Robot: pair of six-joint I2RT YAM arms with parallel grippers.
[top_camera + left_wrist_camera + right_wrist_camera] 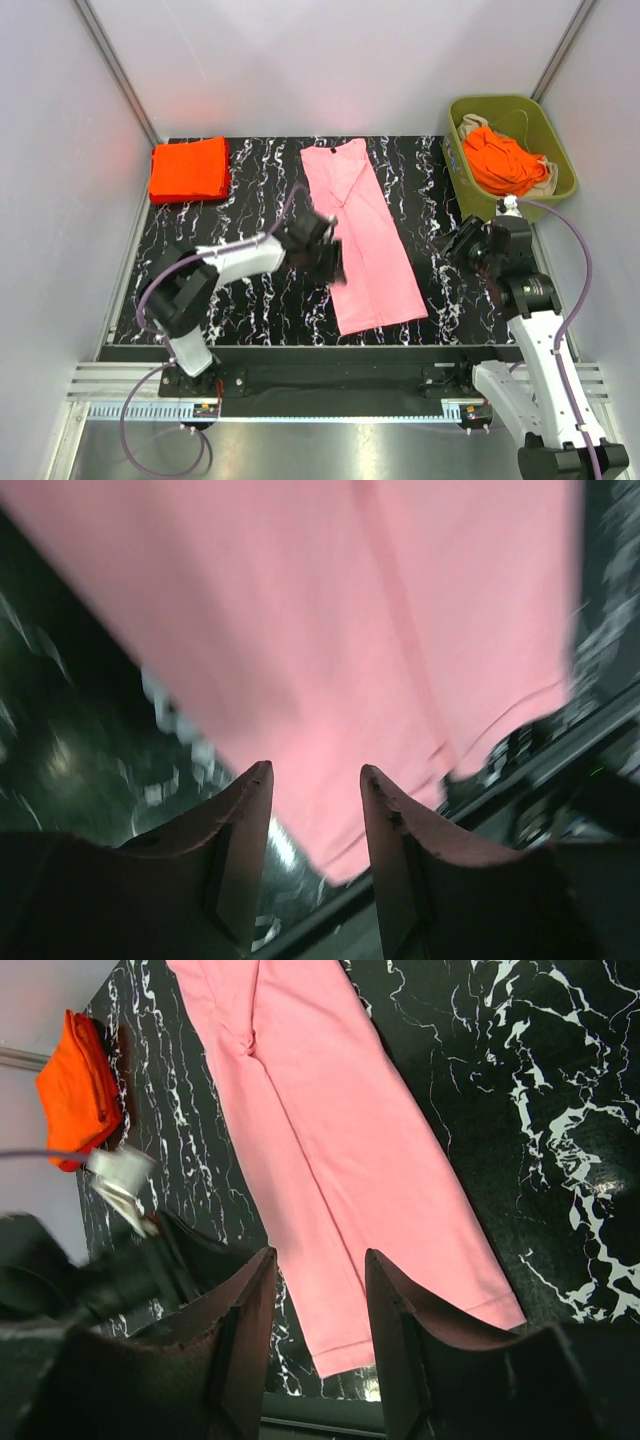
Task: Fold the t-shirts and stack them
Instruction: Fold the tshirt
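Down the middle of the black marbled table (250, 190), the pink t-shirt (372, 255): lies flat, folded lengthwise into a long narrow strip. Runs at a slant from far centre to near right, and ends with its hem close to the table's near edge.

At the strip's left long edge, about halfway along, the left gripper (333, 250): hangs over the border of cloth and table, spread apart, pinching nothing (wrist view smeared by motion, yet shows a bare gap between the two fingers (245, 830), with pink cloth beyond). Cannot tell whether it touches the cloth.

To the right of the strip and clear of it, the right gripper (465, 245): hovers above bare table, just in front of the olive-green bin (456, 170). Stands parted and holds nothing; looks along the strip from its hem end in the wrist view.

In the table's far left corner, the orange-red stack (188, 170): sits folded square and neat, well apart from the pink t-shirt.

At the far right corner, inside the bin, the crumpled orange-red t-shirts (505, 165): lie in a loose heap, unfolded, with some beige cloth (470, 127) at the heap's edges.
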